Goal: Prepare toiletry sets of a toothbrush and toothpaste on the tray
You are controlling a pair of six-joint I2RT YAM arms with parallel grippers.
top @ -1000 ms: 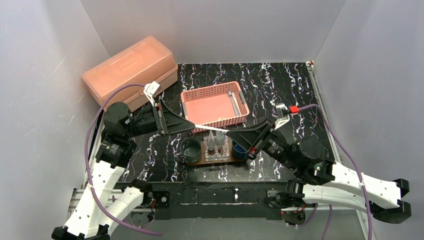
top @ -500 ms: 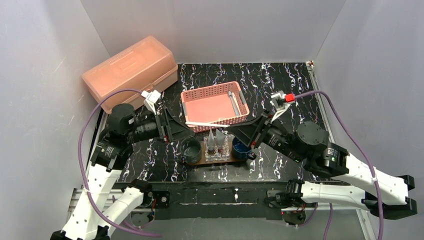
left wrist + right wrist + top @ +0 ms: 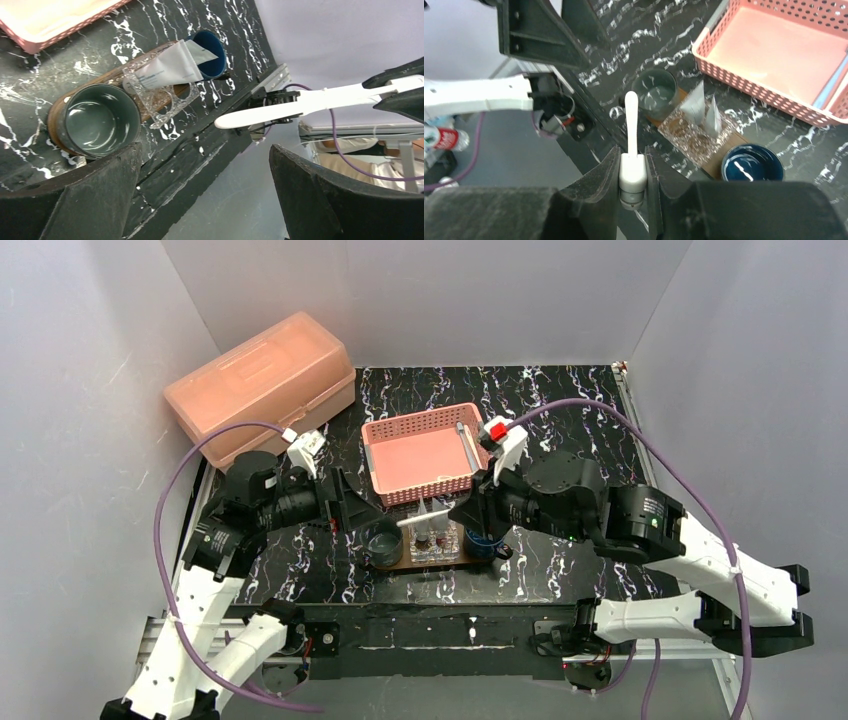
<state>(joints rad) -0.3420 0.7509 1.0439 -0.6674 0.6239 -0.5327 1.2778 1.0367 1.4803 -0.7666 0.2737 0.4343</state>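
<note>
Brown wooden tray (image 3: 396,564) mostly hidden under grey cup (image 3: 381,539), blue cup (image 3: 481,540), clear box (image 3: 432,546). Pink basket (image 3: 420,455): spare toothbrush (image 3: 466,445) along right wall. Box: two toothpaste tubes (image 3: 703,107) (upright-ish). Right gripper (image 3: 458,512) clamps white toothbrush (image 3: 425,517) above tray. Left gripper (image 3: 368,510), gripping it a second ago, now gapes empty.

We see two matching arms. The left arm (image 3: 195,605) and right arm (image 3: 720,565) wear smooth white shells on their lower links, and the joints nearer the wrists are round and black (with small labels, too fine to read). A purple cable (image 3: 159,540) loops along each arm. The right wrist carries a white block with a red tag (image 3: 497,430). The fingers (image 3: 75,205) are matte black, broad and wedge-shaped.
</note>
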